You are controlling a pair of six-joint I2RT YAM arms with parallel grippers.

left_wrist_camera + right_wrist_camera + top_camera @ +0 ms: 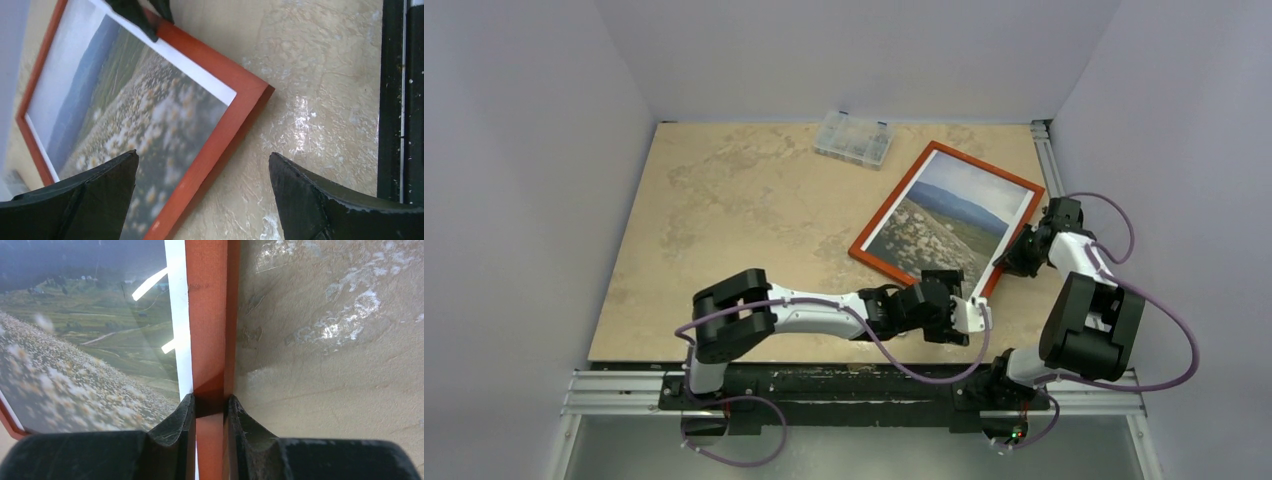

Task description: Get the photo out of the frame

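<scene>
Right hand (210,407) pinching a side rail of the frame (206,315), left hand (202,165) spread above its near corner; photo (949,215) sits face-up inside, flat on the desk (724,220), so best lift the pinched edge slowly, left hand steadying, to expose the back.

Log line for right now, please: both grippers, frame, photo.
right gripper: shut on frame side rail | left gripper: open, at frame's near corner | photo: in frame | removal: not yet done

Open table (724,230) lies left of the frame (988,167); a plastic box (853,139) sits near its far corner.
</scene>
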